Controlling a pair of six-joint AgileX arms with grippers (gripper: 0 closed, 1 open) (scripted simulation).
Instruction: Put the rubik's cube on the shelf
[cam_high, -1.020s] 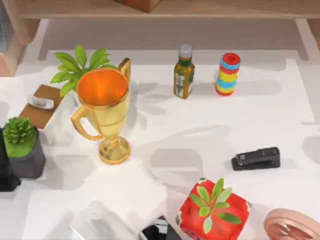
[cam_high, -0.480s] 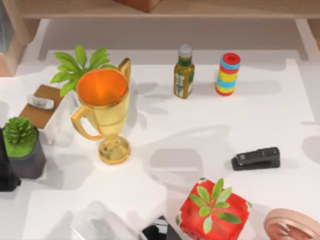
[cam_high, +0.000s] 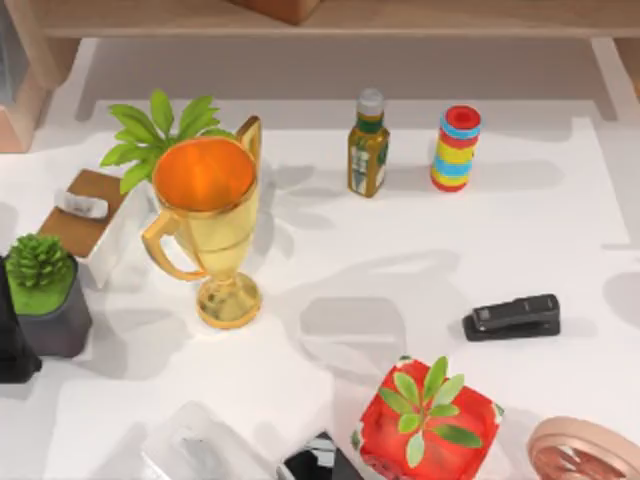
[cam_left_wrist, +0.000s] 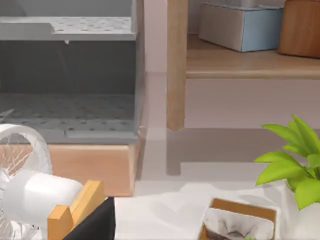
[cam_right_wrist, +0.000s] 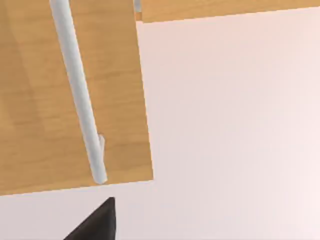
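Left gripper (cam_left_wrist: 97, 225) and right gripper (cam_right_wrist: 97, 222): each is a dark edge low in its own wrist view, and I cannot tell whether either is open, closed or carrying anything.

Nearest on the table (cam_high: 400, 250): a red planter (cam_high: 425, 420) with green leaves, and a black stapler (cam_high: 512, 316) to its right. Mid-table on the left is a gold trophy (cam_high: 210, 225). Further back, a small bottle (cam_high: 368, 145) and a striped cylinder (cam_high: 456, 148) stand upright and apart.

Farthest: the shelf (cam_high: 450, 18) runs along the back edge. The left wrist view shows a blue box (cam_left_wrist: 242, 25) on its board (a brown block is beside it).

Rubik's cube: I cannot tell where it lies. It is not on the stretch of shelf I can inspect, nor among the items listed.

Progress, as a judgement: placement is not confirmed. Locating, grasping, lifting and setting the cube on the shelf should all be treated as outstanding
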